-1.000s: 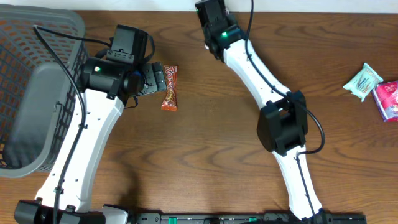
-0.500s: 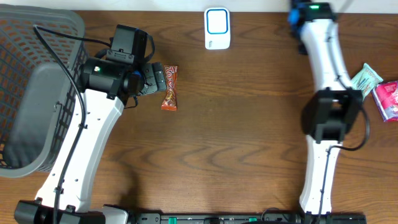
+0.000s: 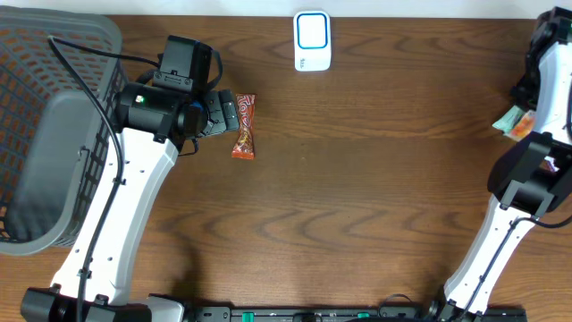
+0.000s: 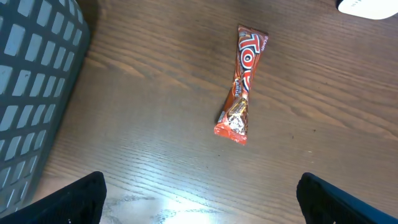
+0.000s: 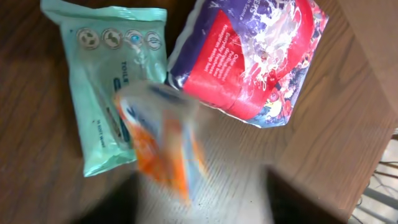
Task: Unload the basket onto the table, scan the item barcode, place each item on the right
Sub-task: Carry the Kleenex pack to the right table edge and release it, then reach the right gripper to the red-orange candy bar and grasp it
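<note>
1. Orange packet [image 5: 163,140] blurs under the right end effector [image 5: 202,202], beside the wipes pack [image 5: 102,81]; grip unreadable.
2. Left end effector [image 4: 202,202] gapes wide over the candy bar [image 4: 242,93] on the tabletop [image 4: 155,155].
3. Between scans, it seems; next, probably: grasp bar, face scanner [image 3: 312,40].

Wood-grain table [image 3: 357,179]; glossy candy wrapper [image 4: 242,84]; plastic basket [image 3: 27,80].

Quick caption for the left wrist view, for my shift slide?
Open left gripper above a red candy bar lying flat on the wooden table, grey basket at left.
</note>
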You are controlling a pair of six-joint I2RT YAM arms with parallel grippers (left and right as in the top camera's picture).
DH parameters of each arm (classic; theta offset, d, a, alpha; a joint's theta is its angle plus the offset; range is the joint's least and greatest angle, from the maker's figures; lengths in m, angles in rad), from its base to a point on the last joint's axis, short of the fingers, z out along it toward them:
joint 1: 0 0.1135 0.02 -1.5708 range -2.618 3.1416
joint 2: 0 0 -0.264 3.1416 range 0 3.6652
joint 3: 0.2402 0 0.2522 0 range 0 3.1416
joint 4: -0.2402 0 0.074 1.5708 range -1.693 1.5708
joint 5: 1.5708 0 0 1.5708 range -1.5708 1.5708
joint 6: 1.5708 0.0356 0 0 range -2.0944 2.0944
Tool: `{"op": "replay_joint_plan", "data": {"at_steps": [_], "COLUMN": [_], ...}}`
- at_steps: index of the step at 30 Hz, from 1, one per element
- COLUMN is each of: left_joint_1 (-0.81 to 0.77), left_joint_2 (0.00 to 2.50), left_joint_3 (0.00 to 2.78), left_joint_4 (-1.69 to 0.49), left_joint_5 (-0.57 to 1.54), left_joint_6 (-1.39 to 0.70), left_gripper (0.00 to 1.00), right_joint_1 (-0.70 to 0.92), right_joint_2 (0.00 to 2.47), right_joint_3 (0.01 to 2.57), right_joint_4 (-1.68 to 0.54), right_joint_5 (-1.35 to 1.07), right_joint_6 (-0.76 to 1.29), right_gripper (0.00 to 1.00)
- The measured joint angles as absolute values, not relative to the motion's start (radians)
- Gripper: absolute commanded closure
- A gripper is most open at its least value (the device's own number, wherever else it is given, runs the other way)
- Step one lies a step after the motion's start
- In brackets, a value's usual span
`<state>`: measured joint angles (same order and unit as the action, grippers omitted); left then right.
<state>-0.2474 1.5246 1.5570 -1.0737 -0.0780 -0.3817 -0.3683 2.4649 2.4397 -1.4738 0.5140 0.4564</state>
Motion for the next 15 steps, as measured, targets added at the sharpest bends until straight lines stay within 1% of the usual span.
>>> {"op": "replay_joint_plan", "data": {"at_steps": [2, 5, 10, 13, 15], "left_joint_1": [-0.247, -0.247, -0.247, -0.247, -0.247], "left_joint_2": [1.525, 1.525, 1.525, 1.525, 1.525], "left_joint_3": [1.557, 1.557, 1.557, 1.557, 1.557], "left_joint_4": [-1.074, -1.074, -1.074, -1.074, -1.074], "left_joint_5": [-0.078, -0.078, -0.078, -0.078, -0.078], "left_joint_6": [-0.382, -0.382, -0.382, -0.382, -0.382], "left_gripper": [0.02, 0.02, 0.02, 0.02, 0.02], "right_joint_1": [-0.375, -0.374, -0.360, -0.325, -0.274], "right_joint_2": [2.465, 2.465, 2.465, 2.465, 2.465], "right_joint_3": [2.440, 2.440, 2.439, 2.439, 2.439], "right_joint_4": [-1.474, -1.459, -1.411, -1.410, -1.415], "right_joint_5": [0.491, 0.371, 0.069, -0.113, -0.252], "right_joint_6": [0.452, 0.422, 0.323, 0.282, 0.223], "right_gripper": [0.01, 0.01, 0.01, 0.01, 0.01]}}
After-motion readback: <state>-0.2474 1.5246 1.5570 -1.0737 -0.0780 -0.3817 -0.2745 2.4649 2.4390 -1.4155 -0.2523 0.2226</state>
